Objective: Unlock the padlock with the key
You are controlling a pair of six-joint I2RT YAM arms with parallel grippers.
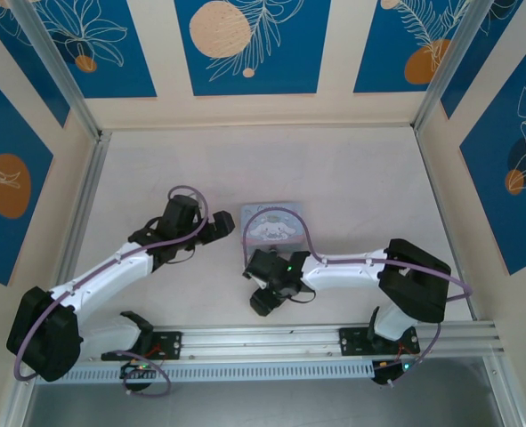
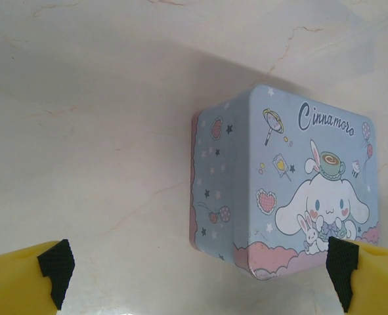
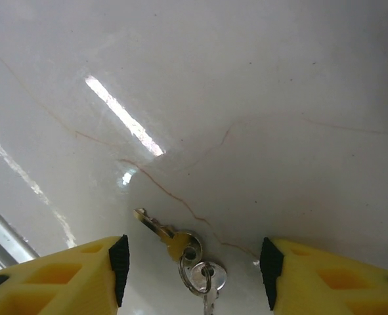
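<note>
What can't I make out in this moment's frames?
- Silver key: right wrist view, blade cut off by the bottom edge.
- Tin, lower right corner: left wrist view, behind a finger pad of the left hand.
- Tin's print: top view, too small to read.

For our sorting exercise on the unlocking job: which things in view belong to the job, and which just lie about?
Job: keys on a ring; right gripper, open around them.
Lying about: pastel-blue cartoon tin.

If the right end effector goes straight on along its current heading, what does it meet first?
Probably the key on its ring, lying on the table between the right end effector's fingers; depth unclear.
</note>
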